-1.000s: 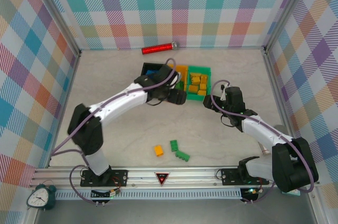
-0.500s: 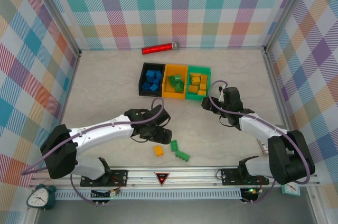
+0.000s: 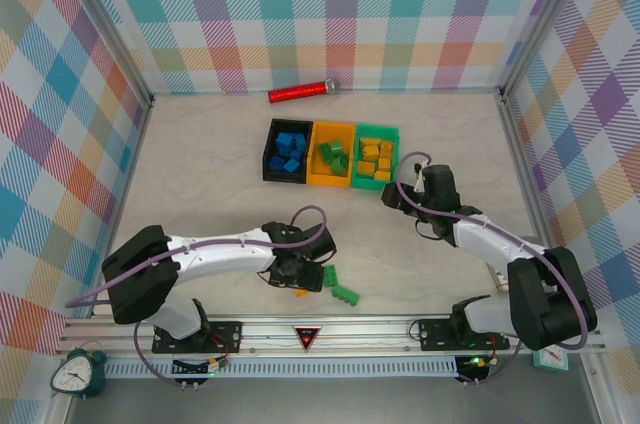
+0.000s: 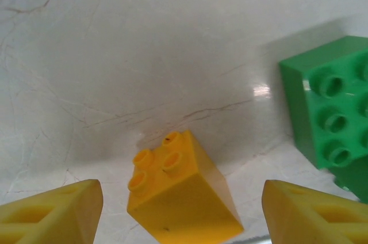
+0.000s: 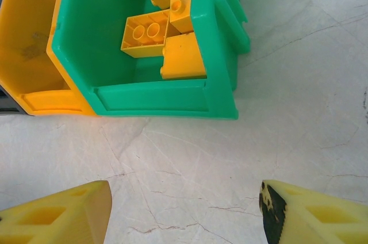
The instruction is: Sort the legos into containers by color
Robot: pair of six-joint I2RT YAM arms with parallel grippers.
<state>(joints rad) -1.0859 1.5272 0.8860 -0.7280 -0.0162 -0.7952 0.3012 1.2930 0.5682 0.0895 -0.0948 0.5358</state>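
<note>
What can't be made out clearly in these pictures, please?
- Top view: the yellow brick is mostly hidden beneath the left tool.
- Left wrist view: the green brick is cut off by the right edge.
- Right wrist view: the orange bin is cut off by the left edge.

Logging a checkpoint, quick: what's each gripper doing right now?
Left gripper: open, straddling the yellow-orange brick, not gripping it.
Right gripper: open, empty, over the table by the green bin.

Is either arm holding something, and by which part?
Nothing. The left gripper, jaws open, straddles a yellow brick untouched; the right gripper is empty.
</note>
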